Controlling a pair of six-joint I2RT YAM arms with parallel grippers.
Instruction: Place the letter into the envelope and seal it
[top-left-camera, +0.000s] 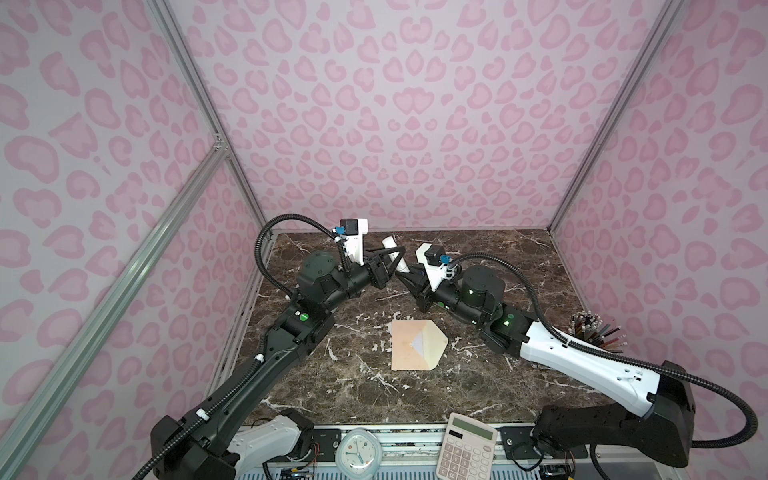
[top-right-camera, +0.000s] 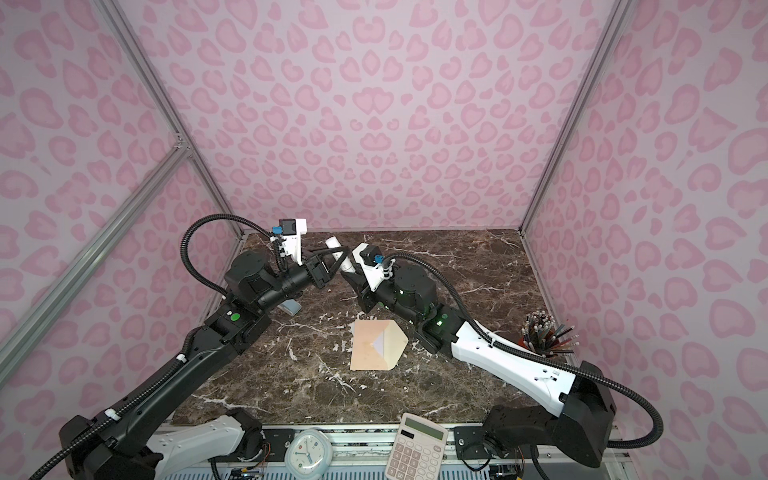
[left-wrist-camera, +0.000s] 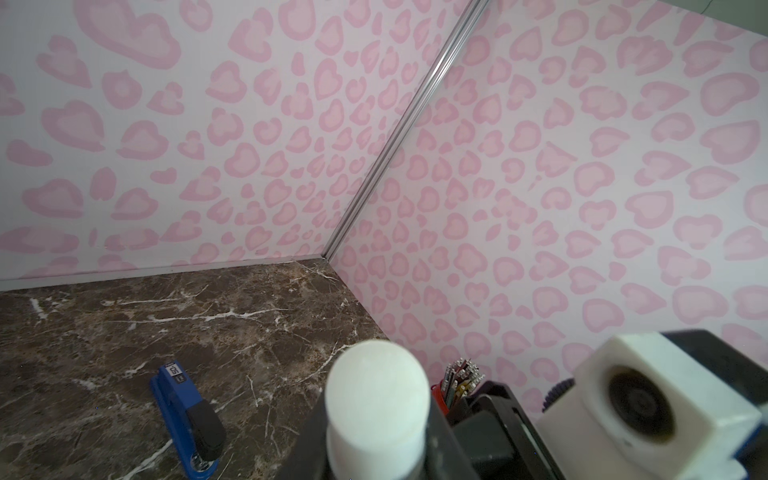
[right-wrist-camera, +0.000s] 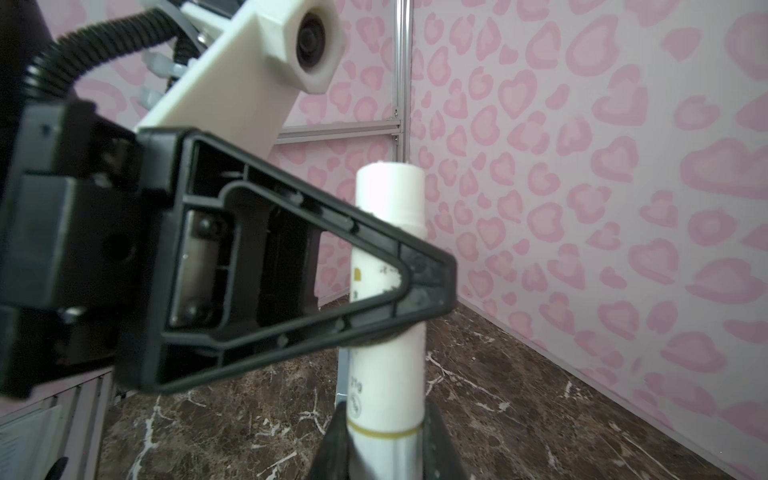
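The envelope (top-left-camera: 417, 345) lies in the middle of the table (top-left-camera: 478, 386). A glue stick (top-left-camera: 390, 242) is held up behind it. A pencil cup (top-left-camera: 594, 332) stands right, with a clock (top-left-camera: 358, 455) and calculator (top-left-camera: 465, 449) in front.

Open marble table (top-left-camera: 353, 386) surrounds the envelope (top-left-camera: 417, 345); a pencil cup (top-left-camera: 598, 332) (bristling upward) blocks the right edge; left arm (top-left-camera: 332, 286) and right arm (top-left-camera: 465, 299) crowd the back.

Peach envelope (top-left-camera: 409, 347) flat on the marble table (top-left-camera: 353, 386), mid-scene, pointed flap open to the right, paler inside showing.
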